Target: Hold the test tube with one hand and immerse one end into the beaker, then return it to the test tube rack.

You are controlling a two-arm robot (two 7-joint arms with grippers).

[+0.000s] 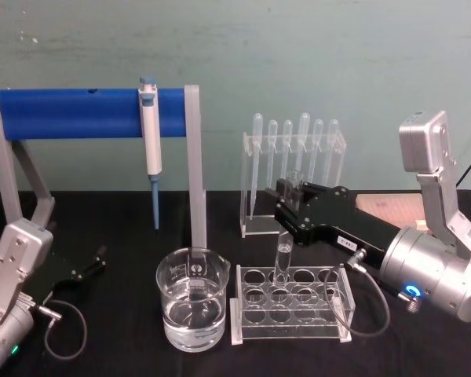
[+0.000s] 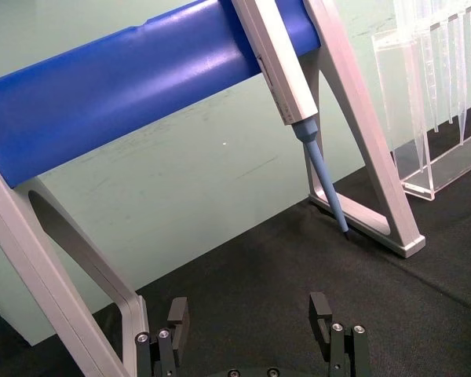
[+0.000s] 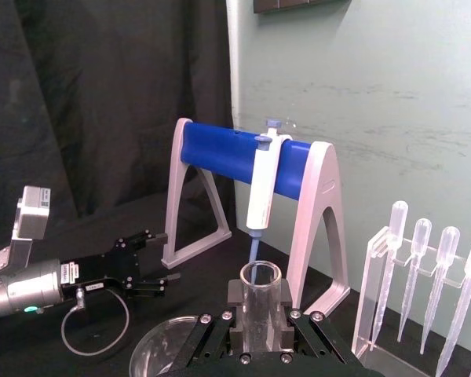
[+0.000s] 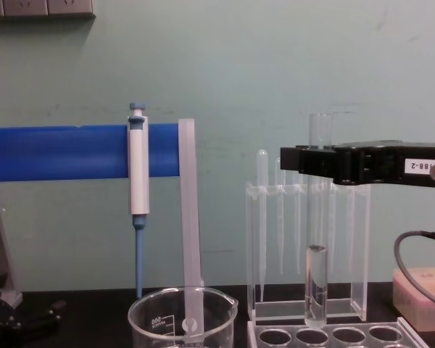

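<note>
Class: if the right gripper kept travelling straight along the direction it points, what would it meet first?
The right gripper, shut on the test tube, would probably meet the pipettor stand's grey upright first; depth is unclear.

A blue-and-white pipettor [image 1: 151, 133] hangs upright on the blue bar [image 1: 67, 112] of a grey-legged stand [image 1: 195, 169] on the black table [image 1: 118, 236], with six bulb-topped pipettes [image 1: 303, 145] in a clear acrylic holder [image 1: 257, 225] beside it and a pinkish block [image 1: 392, 210] farther right.
</note>
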